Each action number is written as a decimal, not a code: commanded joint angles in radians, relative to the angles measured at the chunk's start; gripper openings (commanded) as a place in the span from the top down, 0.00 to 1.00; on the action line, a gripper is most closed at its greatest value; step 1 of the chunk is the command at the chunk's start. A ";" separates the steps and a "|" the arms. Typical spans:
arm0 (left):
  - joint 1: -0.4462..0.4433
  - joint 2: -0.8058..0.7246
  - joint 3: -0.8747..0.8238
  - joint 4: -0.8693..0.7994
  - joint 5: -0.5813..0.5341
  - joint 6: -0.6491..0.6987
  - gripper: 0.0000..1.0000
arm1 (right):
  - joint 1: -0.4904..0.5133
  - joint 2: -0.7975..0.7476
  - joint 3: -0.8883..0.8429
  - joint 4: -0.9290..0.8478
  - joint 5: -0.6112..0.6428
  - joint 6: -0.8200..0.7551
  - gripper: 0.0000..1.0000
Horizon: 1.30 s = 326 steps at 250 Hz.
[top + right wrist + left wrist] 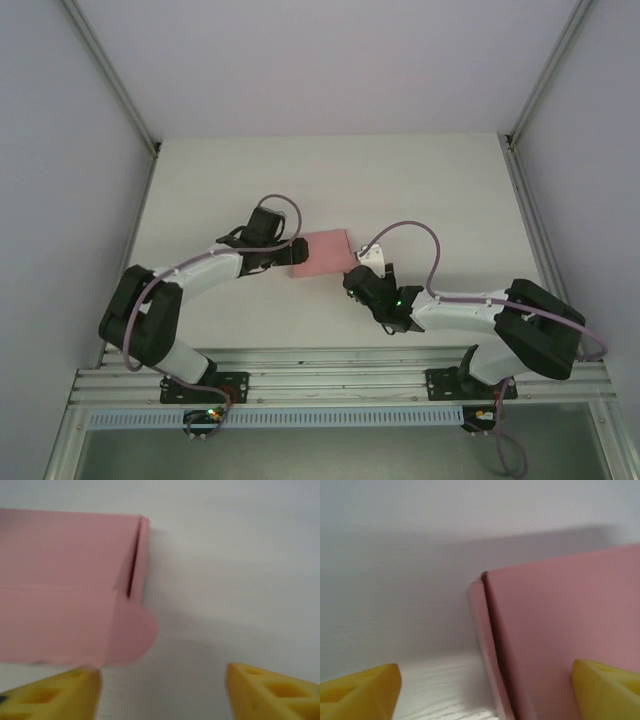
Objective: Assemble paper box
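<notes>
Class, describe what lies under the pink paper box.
The paper box rests on the white table, with bare wood-grain showing beside it. The patch directly beneath it, and the box's inside, are covered.

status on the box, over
left gripper open, jaws at paper box edge. right gripper open, box just ahead, not held. box folded on table, round tab sticking out.

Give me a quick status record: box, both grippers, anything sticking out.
box: pink, folded, lying on the table between the two grippers
left gripper: open, box corner between its jaws
right gripper: open, nothing between its jaws, box ahead and off to one side
sticking out: rounded flap at the box end
</notes>
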State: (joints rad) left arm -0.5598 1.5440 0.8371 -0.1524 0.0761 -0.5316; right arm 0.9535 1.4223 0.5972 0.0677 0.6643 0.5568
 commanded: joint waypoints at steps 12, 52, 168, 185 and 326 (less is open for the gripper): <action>0.034 0.043 0.000 0.101 0.117 -0.023 0.21 | -0.009 -0.052 0.021 -0.211 0.085 0.053 0.00; 0.087 0.103 -0.026 0.198 0.216 -0.060 0.31 | -0.048 -0.085 0.033 -0.277 0.117 0.104 0.00; 0.136 0.203 -0.061 0.340 0.322 -0.098 0.70 | -0.239 -0.174 0.021 -0.130 -0.133 0.053 0.00; 0.137 0.209 -0.074 0.371 0.348 -0.111 0.74 | -0.269 -0.176 0.020 -0.095 -0.201 0.056 0.00; 0.302 0.341 -0.310 1.178 0.685 -0.443 0.82 | -0.471 0.044 0.176 0.102 -0.862 0.157 0.00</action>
State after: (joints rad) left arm -0.2859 1.8053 0.5655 0.7876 0.6537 -0.8452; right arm 0.5049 1.3869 0.7124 0.1379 -0.0158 0.6827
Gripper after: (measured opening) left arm 0.185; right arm 0.995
